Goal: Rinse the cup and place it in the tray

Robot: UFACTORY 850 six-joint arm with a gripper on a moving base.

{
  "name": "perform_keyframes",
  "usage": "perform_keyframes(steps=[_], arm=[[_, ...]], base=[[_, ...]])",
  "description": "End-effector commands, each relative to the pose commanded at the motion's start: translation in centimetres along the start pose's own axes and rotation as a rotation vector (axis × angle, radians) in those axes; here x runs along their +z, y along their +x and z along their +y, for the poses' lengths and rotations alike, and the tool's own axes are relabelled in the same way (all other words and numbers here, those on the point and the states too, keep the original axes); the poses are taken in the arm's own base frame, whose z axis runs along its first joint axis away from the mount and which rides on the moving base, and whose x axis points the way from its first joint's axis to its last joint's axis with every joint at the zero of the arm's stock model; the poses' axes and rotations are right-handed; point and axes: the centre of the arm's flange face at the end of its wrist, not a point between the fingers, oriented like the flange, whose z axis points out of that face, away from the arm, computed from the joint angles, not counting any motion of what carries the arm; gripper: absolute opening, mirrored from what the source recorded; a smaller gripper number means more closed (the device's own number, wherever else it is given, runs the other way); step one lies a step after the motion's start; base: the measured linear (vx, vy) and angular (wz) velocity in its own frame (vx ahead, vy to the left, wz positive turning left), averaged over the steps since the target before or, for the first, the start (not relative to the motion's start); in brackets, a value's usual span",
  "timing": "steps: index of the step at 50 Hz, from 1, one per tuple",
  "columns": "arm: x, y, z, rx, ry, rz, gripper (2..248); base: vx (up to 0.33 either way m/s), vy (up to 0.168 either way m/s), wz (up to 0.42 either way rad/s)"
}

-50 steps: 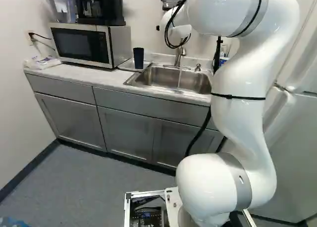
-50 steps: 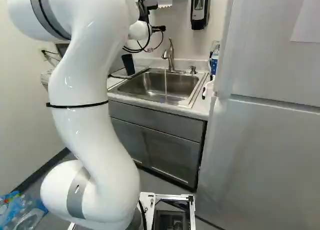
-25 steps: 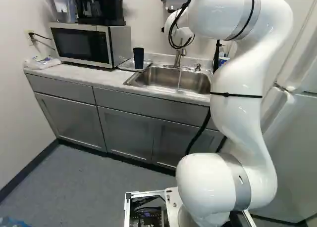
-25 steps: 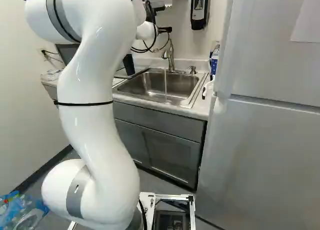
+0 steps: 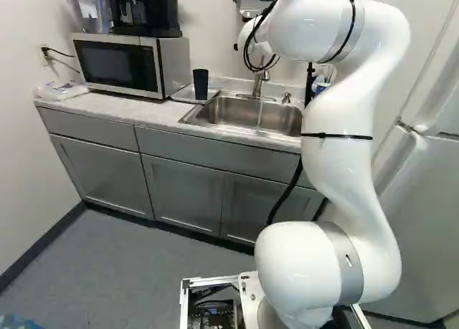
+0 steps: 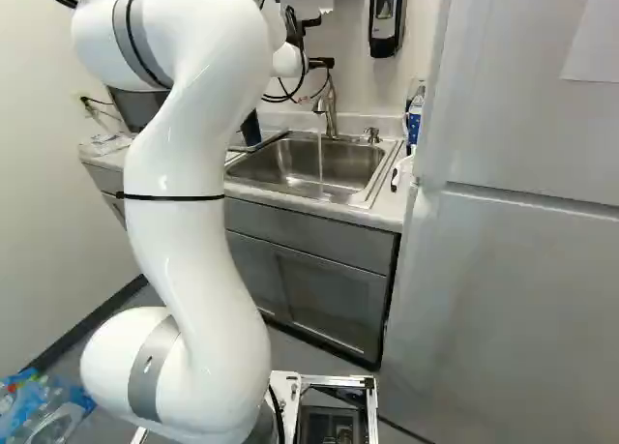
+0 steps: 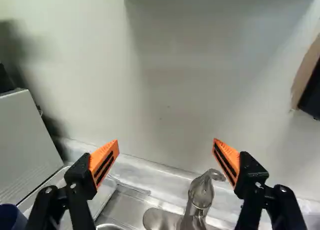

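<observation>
One claw (image 7: 166, 142) hangs spread, empty, by the running faucet (image 7: 201, 192); rinsing probably awaits: grasp the cup (image 5: 201, 84) left of it.

Shiny brushed-metal sink (image 6: 309, 163), glossy white arm (image 6: 189, 231)

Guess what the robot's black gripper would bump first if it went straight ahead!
Probably the plain white wall ahead of the gripper; the shiny metal faucet shows between its open jaws and might get brushed first, but depth is unclear.
</observation>
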Motion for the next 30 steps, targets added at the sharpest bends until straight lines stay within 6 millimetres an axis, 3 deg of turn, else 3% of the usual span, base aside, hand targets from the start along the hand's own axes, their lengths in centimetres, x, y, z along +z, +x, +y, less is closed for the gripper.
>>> perform_keyframes(steps=[30], arm=[[-0.04,-0.35,-0.56,-0.001,0.009,-0.042,247]], base=[[0.0,0.0,0.0]])
